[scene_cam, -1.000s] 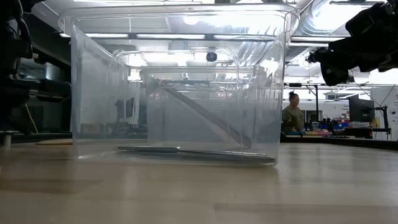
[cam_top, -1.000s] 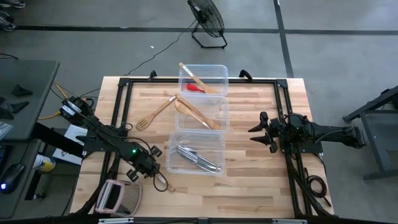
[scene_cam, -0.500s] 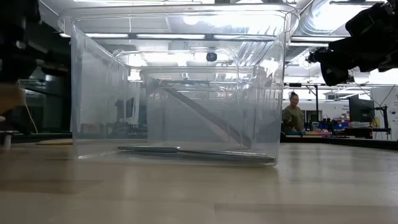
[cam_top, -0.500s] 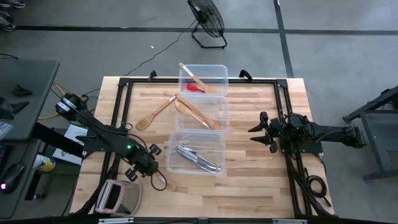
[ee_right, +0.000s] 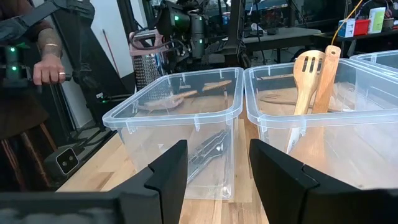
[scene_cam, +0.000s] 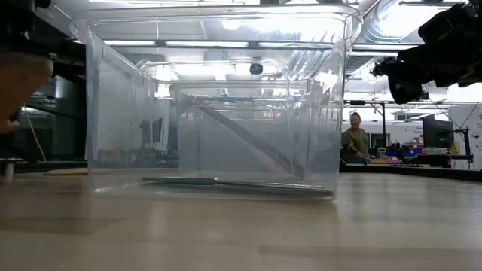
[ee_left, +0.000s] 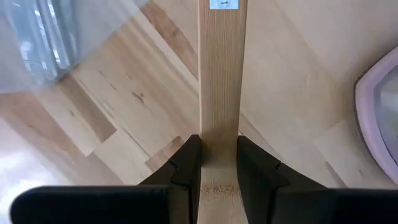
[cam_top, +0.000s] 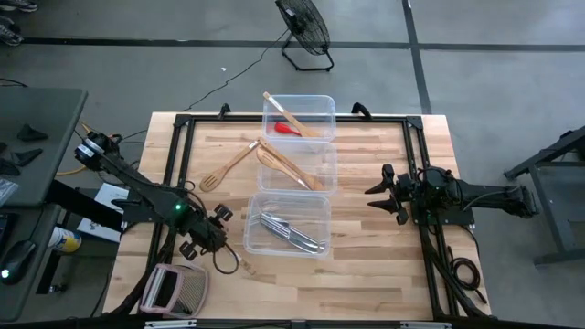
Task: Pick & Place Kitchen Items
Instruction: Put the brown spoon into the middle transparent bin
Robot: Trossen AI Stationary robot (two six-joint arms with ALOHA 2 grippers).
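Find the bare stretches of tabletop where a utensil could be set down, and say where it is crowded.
Free: the wood between the three clear tubs and the right claw. Crowded: the left side, where a slotted wooden spatula lies beside the middle tub, and the near-left corner, with the left claw gripping a wooden utensil by a pink grater.

High overhead – low table-level, near tub (scene_cam: 211, 105) – both see that tub.

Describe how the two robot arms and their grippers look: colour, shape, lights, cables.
Both arms are dark, near-black, built of jointed segments. The left arm shows a small green light and a pale round cap at its far end. The left gripper has two flat, angular black fingers. The right gripper has broad, matte black fingers. Black cables lie by the right arm.
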